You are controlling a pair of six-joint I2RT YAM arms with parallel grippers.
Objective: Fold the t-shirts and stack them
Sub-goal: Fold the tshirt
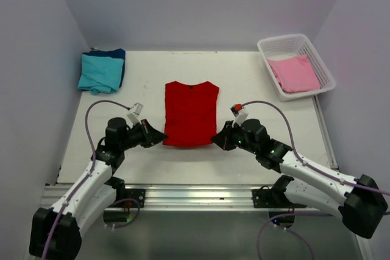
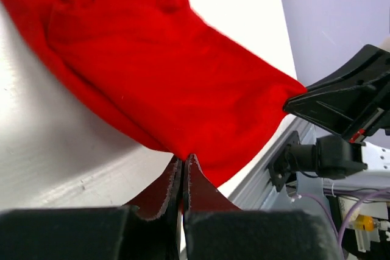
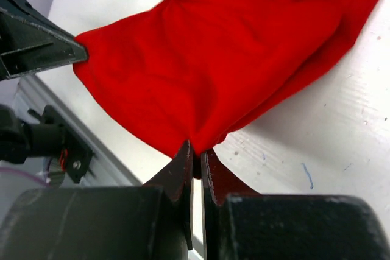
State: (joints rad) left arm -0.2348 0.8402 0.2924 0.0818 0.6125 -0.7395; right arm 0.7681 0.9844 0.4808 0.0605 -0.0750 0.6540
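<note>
The left gripper (image 1: 159, 136) and right gripper (image 1: 216, 139) each pinch a near hem corner of the half-folded red t-shirt (image 1: 191, 114); the teal t-shirt (image 1: 99, 72) looks stacked, and the pink t-shirt (image 1: 295, 72) waits in the basket (image 1: 263, 45).

Your left arm (image 1: 91, 181) and right arm (image 1: 317, 173): white shells, black joints. Your left gripper (image 1: 163, 137) and right gripper (image 1: 214, 139): black. One mauve cable (image 1: 87, 114) per wrist.

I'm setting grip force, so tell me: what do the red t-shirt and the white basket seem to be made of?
Red t-shirt: soft matte cloth, likely a cotton knit; it lies in limp folds and creases, with no shine. Basket: rigid white plastic, judging by its moulded lattice walls and smooth rim; the finish is hard to tell from here.
</note>
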